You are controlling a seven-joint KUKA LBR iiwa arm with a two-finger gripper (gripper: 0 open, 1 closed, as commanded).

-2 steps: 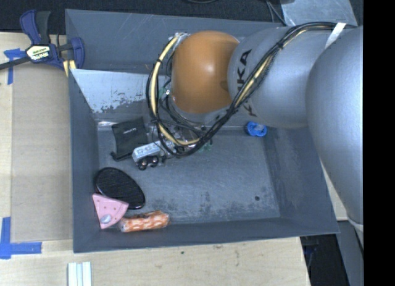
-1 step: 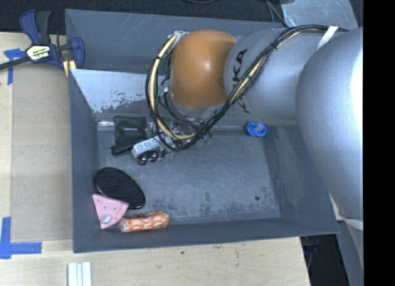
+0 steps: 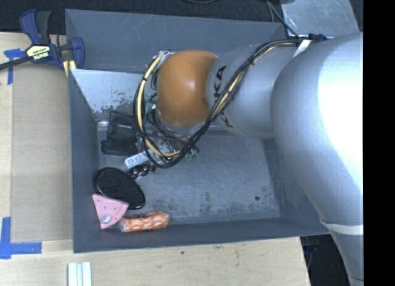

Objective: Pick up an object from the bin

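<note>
My gripper reaches down at the bin's left side, its dark body poking out from under the wrist's orange cover. Just below and in front of it lies a black oval brush-like thing on the bin floor. A pink wedge rests against the oval's lower edge, in the front left corner. To its right, an orange patterned stick-shaped thing lies along the front wall. Nothing shows in the gripper's grasp.
The arm and its orange cover with cables hang over the back and middle of the bin, hiding the floor beneath them. The left wall is close to the gripper. Bare grey floor lies to the right of the three things.
</note>
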